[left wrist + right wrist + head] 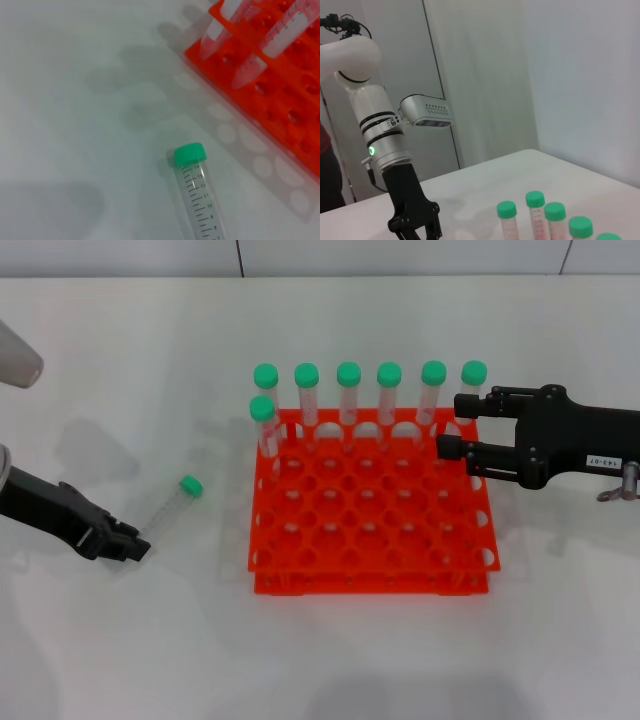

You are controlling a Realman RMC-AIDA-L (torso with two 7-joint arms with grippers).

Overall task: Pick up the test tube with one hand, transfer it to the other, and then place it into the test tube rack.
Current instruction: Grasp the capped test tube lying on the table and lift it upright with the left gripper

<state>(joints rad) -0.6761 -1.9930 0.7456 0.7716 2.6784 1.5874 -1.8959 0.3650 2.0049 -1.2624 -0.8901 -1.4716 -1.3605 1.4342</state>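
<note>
Test tube (197,192), scale reading 13; left tool (128,541) unclear, right tool (447,425) open.

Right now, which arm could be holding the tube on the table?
Only the left. The left gripper is at the lying tube, which also shows close up in its wrist view, but whether it is closed around the tube is unclear. The right gripper hovers over the rack's far right corner, with the whole rack between it and the tube.

A slim clear plastic test tube with a green screw cap (176,502) lies on the white table (120,640), left of the bright orange plastic rack (370,540); seven capped tubes (348,390) stand along the rack's back and left edge.
</note>
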